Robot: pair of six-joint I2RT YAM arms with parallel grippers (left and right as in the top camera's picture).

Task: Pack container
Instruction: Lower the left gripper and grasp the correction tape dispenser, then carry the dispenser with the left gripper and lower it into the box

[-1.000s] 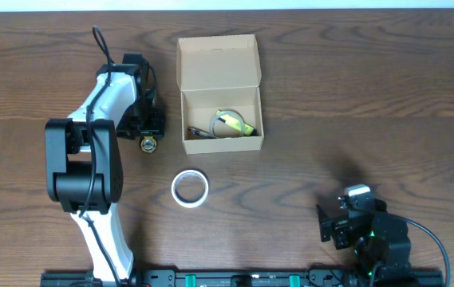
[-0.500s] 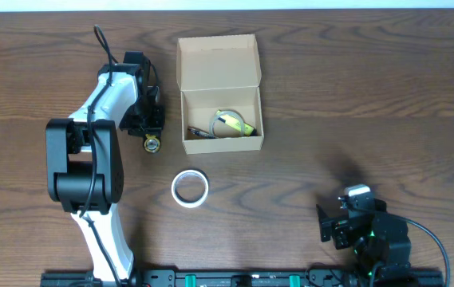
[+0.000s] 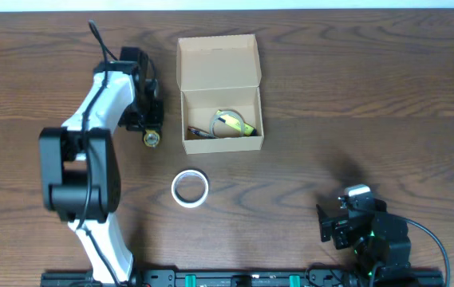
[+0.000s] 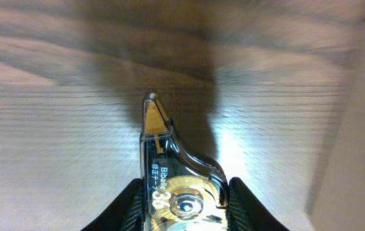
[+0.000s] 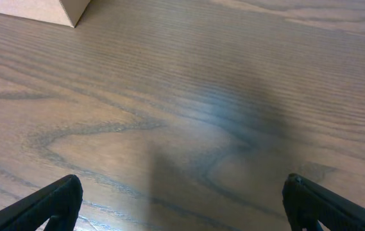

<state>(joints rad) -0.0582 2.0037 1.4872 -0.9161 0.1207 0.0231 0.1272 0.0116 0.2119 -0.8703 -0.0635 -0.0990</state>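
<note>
The tan cardboard container [image 3: 219,90] stands open at the table's middle back, its flap lid laid back. Inside lie a yellow-and-black item [image 3: 235,122] and a dark thin item [image 3: 200,132]. My left gripper [image 3: 151,134] is shut on a clear correction tape dispenser [image 4: 178,191] with a gold wheel, held just left of the box, whose wall [image 4: 355,128] shows at the right of the left wrist view. My right gripper [image 3: 340,223] is open and empty at the front right; the box corner [image 5: 54,9] shows far off.
A white tape roll [image 3: 189,188] lies flat on the wood in front of the box, between the two arms.
My left gripper has lifted the correction tape dispenser slightly and drawn back a little toward the table's back. The right arm has not moved.
</note>
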